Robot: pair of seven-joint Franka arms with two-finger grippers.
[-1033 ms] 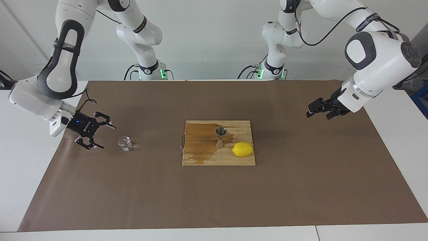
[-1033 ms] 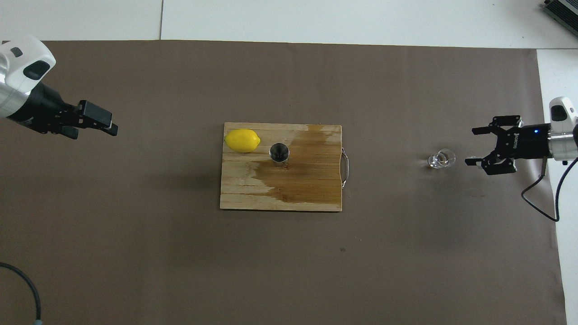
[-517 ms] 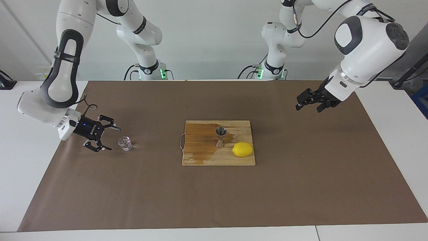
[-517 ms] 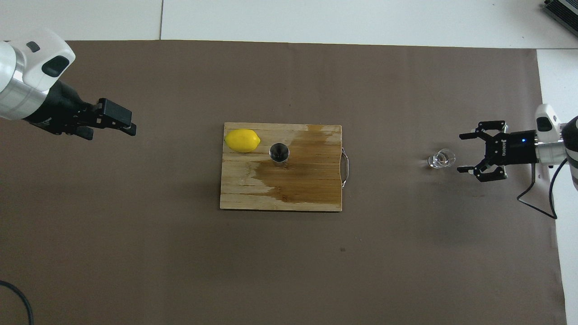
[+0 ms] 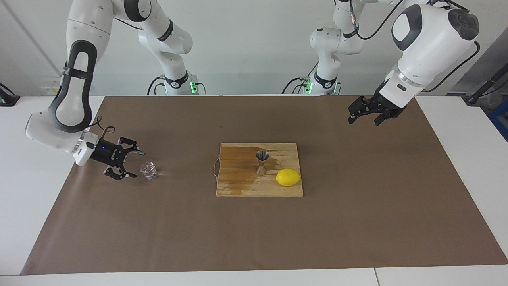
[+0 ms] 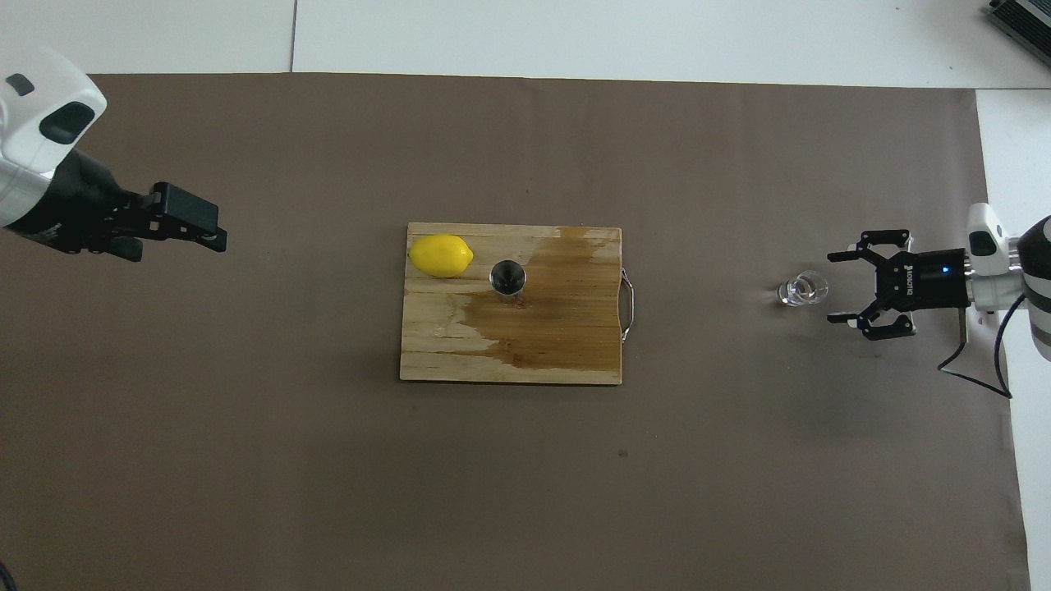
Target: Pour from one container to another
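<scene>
one camera sits high across the counter (image 5: 39, 206), facing the robots; the other looks steeply down from their end. both share the cutting board (image 5: 238, 186) (image 6: 575, 345) at mid-distance.

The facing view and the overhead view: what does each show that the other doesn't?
Only the facing view shows both arms' bases, and the jigger side-on as an hourglass standing upright.

Only the overhead view looks down into the jigger's dark mouth, and shows the full wet stain across the board.

Both show the lemon beside the jigger on the board, the glass cup on the brown mat toward the right arm's end, the right gripper open beside the cup without touching it, and the left gripper raised over the mat.
</scene>
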